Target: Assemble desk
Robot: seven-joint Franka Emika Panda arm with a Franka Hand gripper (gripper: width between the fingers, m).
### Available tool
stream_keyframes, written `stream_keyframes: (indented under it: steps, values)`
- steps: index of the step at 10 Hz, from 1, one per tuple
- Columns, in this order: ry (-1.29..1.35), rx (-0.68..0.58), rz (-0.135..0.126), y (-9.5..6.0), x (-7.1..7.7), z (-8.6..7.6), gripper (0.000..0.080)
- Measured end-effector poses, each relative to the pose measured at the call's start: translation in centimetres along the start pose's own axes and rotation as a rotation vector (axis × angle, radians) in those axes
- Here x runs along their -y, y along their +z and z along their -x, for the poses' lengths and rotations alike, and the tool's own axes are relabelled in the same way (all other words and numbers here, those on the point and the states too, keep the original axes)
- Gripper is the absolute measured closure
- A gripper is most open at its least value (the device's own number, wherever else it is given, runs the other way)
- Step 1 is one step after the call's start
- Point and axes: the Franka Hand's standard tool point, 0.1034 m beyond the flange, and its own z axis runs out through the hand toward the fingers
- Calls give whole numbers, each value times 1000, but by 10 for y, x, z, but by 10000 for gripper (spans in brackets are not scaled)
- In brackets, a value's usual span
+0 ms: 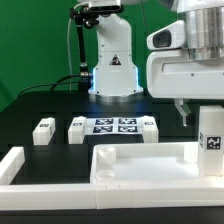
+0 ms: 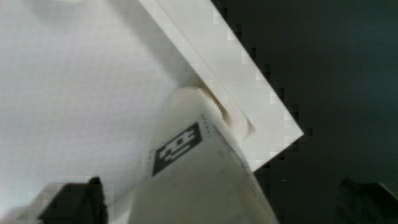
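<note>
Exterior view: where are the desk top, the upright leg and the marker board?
Desk top point(image 1: 140, 168): exterior view, bare flat middle of the panel.
Upright leg point(image 1: 208, 160): exterior view, front face below its tag.
Marker board point(image 1: 115, 125): exterior view, centre, among its tags.

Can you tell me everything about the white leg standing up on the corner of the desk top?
The leg is a white block with square sides that looks like plastic. It wears a black-and-white square tag. It stands upright at the exterior view's right, partly cut off by the picture edge. Its lower end meets a corner of the rimmed tabletop. The hand is above it with its fingers wide open on either side, not gripping it.
</note>
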Motion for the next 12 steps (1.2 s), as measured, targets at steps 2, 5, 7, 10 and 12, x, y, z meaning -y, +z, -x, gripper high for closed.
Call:
stream_keyframes:
  steps: [2,5,7,10,12]
  values:
    - [-372,-21,17,1,0,-2,151]
    - [-413,-32,17,1,2,-3,151]
    - [-280,-30,8,1,3,-2,412]
    - [-122,-30,10,2,-1,-4,505]
    - [153,-28,3,2,-3,-5,505]
